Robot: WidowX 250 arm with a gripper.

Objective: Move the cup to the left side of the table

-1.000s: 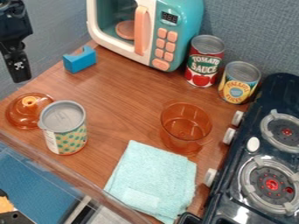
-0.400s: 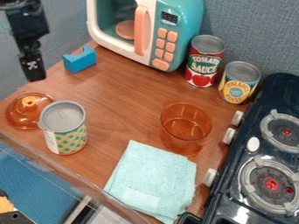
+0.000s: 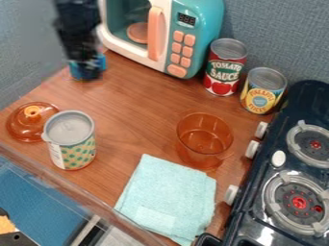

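Hovering near microwave point(image 3: 204, 45): end effector point(image 3: 91, 73)

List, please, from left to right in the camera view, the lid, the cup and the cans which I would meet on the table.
Orange lid → green-dotted can → clear orange cup → red-label can → yellow-label can.

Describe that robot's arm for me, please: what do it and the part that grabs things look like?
The arm is black, a chunky, blocky shape that narrows lower down. The gripper at its end is dark too, and slimmer. Any small markings or cables can't be made out.
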